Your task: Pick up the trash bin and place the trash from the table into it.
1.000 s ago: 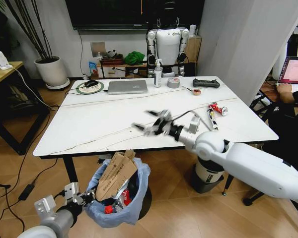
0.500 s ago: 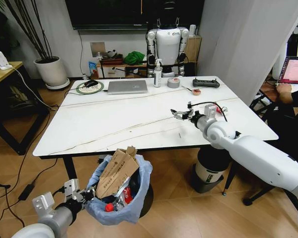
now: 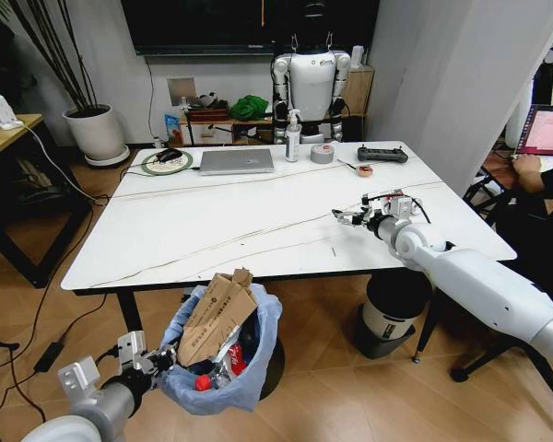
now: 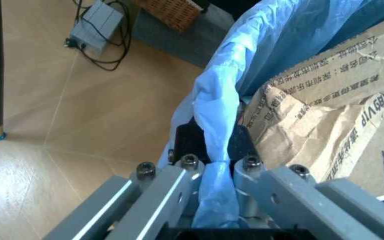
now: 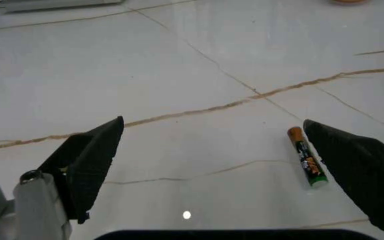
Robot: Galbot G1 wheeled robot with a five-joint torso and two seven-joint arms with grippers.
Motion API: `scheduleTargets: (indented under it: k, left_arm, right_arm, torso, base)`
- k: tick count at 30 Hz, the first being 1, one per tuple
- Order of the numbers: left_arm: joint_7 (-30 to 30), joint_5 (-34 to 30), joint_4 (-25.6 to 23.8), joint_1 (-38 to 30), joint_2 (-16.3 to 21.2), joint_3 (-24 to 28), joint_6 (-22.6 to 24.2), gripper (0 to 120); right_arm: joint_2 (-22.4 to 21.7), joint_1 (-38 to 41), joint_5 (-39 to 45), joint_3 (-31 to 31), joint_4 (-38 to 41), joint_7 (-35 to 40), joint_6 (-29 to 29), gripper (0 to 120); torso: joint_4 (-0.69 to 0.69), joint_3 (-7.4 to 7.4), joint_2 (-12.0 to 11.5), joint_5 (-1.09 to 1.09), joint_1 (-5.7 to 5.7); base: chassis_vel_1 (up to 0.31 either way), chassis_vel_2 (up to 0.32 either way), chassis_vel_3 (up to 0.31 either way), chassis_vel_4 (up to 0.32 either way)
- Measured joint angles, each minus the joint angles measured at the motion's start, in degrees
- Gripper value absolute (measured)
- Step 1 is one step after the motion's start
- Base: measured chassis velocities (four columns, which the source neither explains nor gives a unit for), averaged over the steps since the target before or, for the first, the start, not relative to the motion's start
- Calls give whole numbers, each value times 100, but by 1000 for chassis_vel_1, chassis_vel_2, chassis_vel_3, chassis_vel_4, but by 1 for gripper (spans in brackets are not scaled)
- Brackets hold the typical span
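The left hand (image 3: 152, 362) is clamping the rim of the trash bin (image 3: 219, 387), holding it low beside the near edge of the bench (image 3: 212, 230); in the left wrist view its metal fingers (image 4: 172, 187), studded with bolt heads, are pinching a fold of the crinkly light-blue liner bag (image 4: 219, 130) against a dark rim. The round bin is sitting full, with a creased slab of printed brown cardboard (image 3: 214, 318) jutting up from it and red-and-white scraps (image 3: 229, 366) wedged below (the cardboard's torn edge is rough and fibrous in the wrist view). The right hand (image 3: 352, 216) is hovering above the glossy white benchtop toward its right side, its two black wedge-shaped fingers (image 5: 88, 160) spread wide apart and gripping nothing. Between those fingers in the right wrist view, close to one of them, a slim cylindrical battery (image 5: 307, 156) with an orange end and green-black body is lying flat on the smooth surface, which is crossed by thin brownish vein lines. At the far side of the bench a flat silver laptop (image 3: 236, 160) and a grey tape roll (image 3: 323, 153) are resting.
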Motion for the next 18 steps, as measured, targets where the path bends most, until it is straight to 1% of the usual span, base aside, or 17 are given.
scheduleTargets:
  k: [18]
  left_arm:
    - [14,-2,26,-67,-43,39,-4,0]
  right_arm:
    - [25,8,58,22,-441,-78,3,93]
  torso:
    - [0,0,0,0,0]
  base:
    - [0,0,0,0]
